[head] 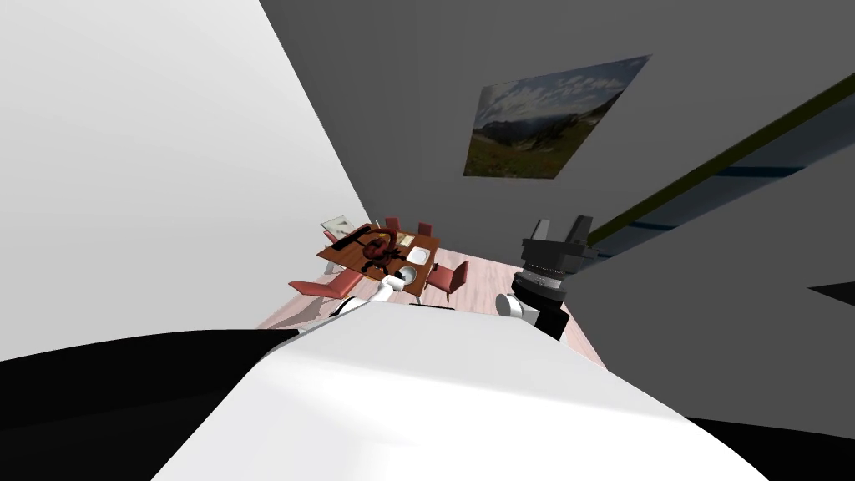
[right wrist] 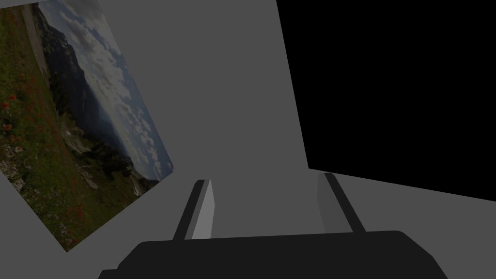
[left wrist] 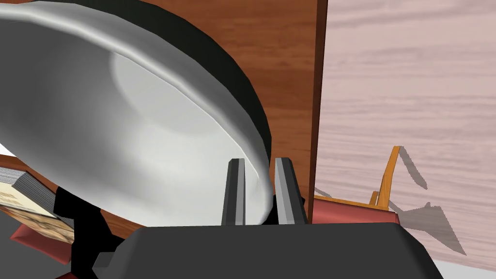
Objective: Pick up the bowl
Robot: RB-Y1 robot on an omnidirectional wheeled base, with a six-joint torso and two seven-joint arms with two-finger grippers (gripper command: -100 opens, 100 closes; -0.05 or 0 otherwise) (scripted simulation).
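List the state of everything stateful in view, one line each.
left gripper: shut on the bowl's rim.
bowl: white, rim pinched in the left gripper, near the table's edge; cannot tell if it is lifted.
right gripper: open, holding nothing, raised at my right.
table: brown wood, standing upright.
red chair: upright beside the table.

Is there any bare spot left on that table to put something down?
A bare strip of table runs between the bowl and the edge by the floor. The middle is crowded with a dark red object and white dishes.
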